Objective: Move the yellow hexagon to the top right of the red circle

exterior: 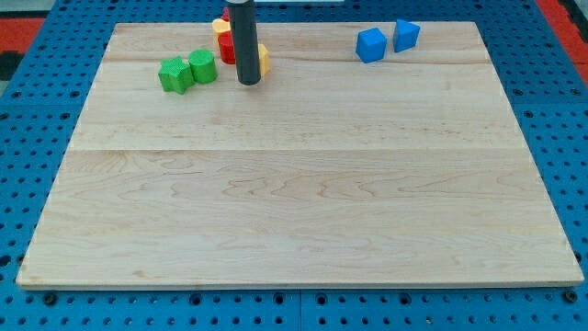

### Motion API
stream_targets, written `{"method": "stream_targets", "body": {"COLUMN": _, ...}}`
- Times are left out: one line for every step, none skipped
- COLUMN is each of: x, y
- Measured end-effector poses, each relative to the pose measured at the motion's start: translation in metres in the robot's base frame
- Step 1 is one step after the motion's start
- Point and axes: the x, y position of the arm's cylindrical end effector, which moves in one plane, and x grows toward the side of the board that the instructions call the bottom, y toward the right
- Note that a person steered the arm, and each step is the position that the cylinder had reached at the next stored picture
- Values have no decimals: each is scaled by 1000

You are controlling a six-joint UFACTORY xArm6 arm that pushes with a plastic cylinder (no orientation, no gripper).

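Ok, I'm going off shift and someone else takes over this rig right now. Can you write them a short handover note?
Tool: my tip is down on the board near the view's top left, in front of the red and yellow cluster.
Blocks: the yellow block shows just right of the rod, its shape mostly hidden. The red block shows just left of the rod. Another yellow piece sits above it.
Done: cannot confirm, the rod hides how they sit.
Left: get the yellow hexagon to the red circle's top right.
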Motion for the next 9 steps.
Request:
{"method": "stream_targets", "body": {"x": 16, "y": 31}}
{"method": "stream_targets", "body": {"x": -14, "y": 92}}
{"method": "stream_targets", "body": {"x": -52, "y": 91}}
{"method": "stream_targets", "body": {"x": -96, "y": 89}}
{"method": "stream_targets", "body": {"x": -124, "y": 66}}
{"method": "stream_targets", "body": {"x": -123, "y": 44}}
{"method": "stream_targets", "body": {"x": -125, "y": -12}}
{"method": "stream_targets", "body": {"x": -125, "y": -25}}
{"method": "stream_targets", "body": {"x": -101, "y": -32}}
